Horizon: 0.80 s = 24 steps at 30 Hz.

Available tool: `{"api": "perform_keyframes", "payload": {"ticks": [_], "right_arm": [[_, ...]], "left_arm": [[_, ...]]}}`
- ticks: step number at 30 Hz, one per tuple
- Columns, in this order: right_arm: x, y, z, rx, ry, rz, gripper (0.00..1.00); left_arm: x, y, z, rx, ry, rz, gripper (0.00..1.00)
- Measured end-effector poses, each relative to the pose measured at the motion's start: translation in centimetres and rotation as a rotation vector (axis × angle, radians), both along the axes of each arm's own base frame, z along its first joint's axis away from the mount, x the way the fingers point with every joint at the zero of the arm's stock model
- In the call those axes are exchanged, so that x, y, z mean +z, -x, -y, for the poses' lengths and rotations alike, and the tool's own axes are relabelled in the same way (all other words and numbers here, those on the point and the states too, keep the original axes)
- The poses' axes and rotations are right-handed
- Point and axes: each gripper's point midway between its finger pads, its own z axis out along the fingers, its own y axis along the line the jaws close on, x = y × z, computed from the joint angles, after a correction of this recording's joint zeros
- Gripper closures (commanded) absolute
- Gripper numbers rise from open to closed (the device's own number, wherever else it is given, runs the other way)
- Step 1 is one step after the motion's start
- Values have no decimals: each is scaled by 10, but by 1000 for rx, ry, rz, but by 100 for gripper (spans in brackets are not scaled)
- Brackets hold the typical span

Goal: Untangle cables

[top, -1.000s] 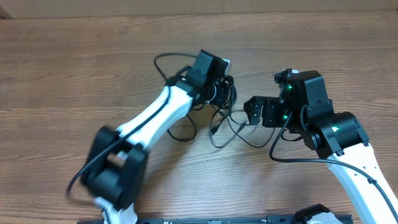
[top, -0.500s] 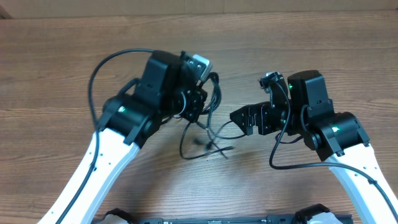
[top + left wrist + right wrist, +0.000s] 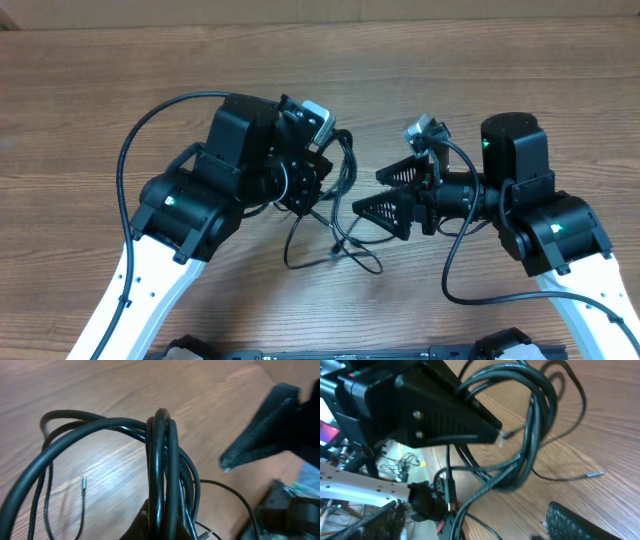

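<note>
The cables (image 3: pixel 343 205) are a bunch of thin black cords held up off the table, with loose loops trailing down to the wood (image 3: pixel 335 255). My left gripper (image 3: pixel 322 186) is shut on the bunch, and the left wrist view shows the cables (image 3: pixel 161 460) rising straight out of its jaws (image 3: pixel 161 521). My right gripper (image 3: pixel 380 193) is open, its two fingers pointing left just beside the bunch. In the right wrist view the cables (image 3: pixel 530 445) hang beyond the tips of the two fingers (image 3: pixel 585 522), with the right gripper (image 3: pixel 524 469) open. A silver-tipped end (image 3: pixel 595 475) sticks out in the air from the bunch.
The wooden table (image 3: pixel 100 90) runs in all directions around the arms. Thick black wires loop from each arm: one over the left arm (image 3: pixel 140 135), one under the right arm (image 3: pixel 455 285). Another thin silver-tipped end (image 3: pixel 84 482) hangs to the left of the bunch.
My left arm has drawn back and lifted the bunch of cables. My right gripper has turned on its side, moved left up to the bunch, and its fingers have narrowed a little.
</note>
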Motion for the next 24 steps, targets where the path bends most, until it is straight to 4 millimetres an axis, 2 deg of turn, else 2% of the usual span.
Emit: {"api": "perform_keyframes", "payload": {"ticks": [4, 18, 24], "right_arm": [[3, 3, -2, 19, -16, 1, 26], [6, 6, -4, 42, -35, 4, 25], [8, 9, -5, 60, -49, 0, 31]], "left_arm": [[4, 8, 8, -51, 44, -21, 96], [12, 22, 21, -135, 117, -55, 96], [10, 19, 18, -118, 103, -46, 96]]}}
